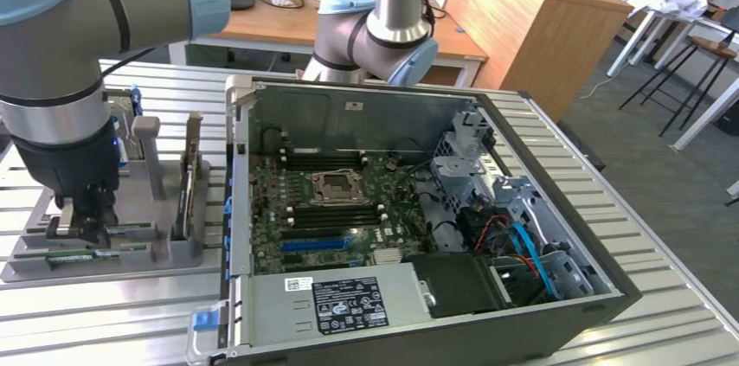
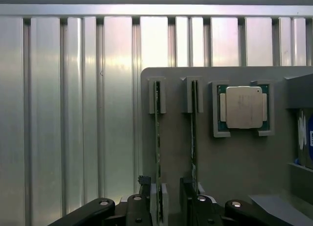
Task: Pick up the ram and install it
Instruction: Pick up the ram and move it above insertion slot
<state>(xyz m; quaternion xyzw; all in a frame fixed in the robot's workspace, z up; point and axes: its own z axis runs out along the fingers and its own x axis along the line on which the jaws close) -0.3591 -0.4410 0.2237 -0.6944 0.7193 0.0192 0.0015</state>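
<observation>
At the exterior view's left, the black two-fingered gripper [image 1: 83, 223] hangs low over the grey plastic parts tray [image 1: 162, 249], which rests on the ribbed aluminium table [image 1: 69, 323]. In the wrist view its fingers [image 2: 142, 209] stand about half open and have hold of nothing. One sits on each side of the ram [image 2: 158, 138], a thin green circuit-board stick standing on edge in a slotted holder of the tray; whether either finger touches it I cannot tell. Just beside it stands a second green stick [image 2: 194, 133], and beyond that a square silver processor chip [image 2: 243, 107] lies in its own pocket. Towards the exterior view's right lies the open black computer case [image 1: 600, 297]; the long black memory slots [image 1: 329, 161] beside the processor socket look empty. By my judgement the task is at its start: the ram is neither gripped nor lifted, and the whole install is left.
</observation>
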